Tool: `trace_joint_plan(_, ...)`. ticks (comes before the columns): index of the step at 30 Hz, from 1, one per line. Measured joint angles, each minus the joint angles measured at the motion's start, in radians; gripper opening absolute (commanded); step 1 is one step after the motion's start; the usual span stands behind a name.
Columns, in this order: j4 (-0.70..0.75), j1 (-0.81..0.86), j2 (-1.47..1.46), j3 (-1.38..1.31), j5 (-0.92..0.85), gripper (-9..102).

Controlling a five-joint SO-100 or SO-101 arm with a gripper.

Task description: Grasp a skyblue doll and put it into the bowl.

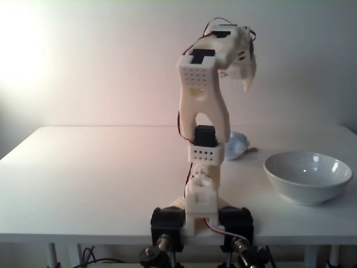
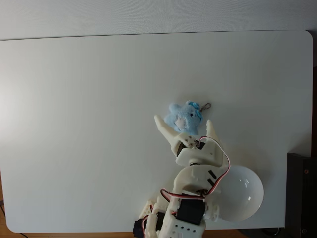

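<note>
The skyblue doll [image 2: 184,116] lies on the white table, a small metal ring at its upper right. In a fixed view from behind the arm's base, the doll [image 1: 237,146] peeks out from behind the arm. My gripper [image 2: 184,125] is open, and from above its two white fingers straddle the doll's near side. From behind the base, the gripper [image 1: 246,82] hangs well above the table, not touching the doll. The white bowl [image 2: 250,196] stands empty beside the arm's base, partly covered by the arm; the bowl [image 1: 308,176] sits at the right.
The white table [image 2: 74,124] stretches wide to the left and back. A dark object [image 2: 302,193] stands past the table's right edge. The arm's base [image 1: 201,220] is clamped at the near edge, with cables below.
</note>
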Motion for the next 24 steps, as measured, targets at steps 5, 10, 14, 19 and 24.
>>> trace_joint_plan(5,0.000,0.012,-0.106,-0.023,0.000,74)
trace_joint_plan(10,0.000,0.009,-0.183,-0.023,0.000,85)
trace_joint_plan(14,0.000,0.012,-0.242,-0.023,0.000,88)
trace_joint_plan(19,0.000,0.012,-0.304,-0.023,0.000,89)
trace_joint_plan(24,0.000,0.012,-0.359,-0.023,0.000,89)
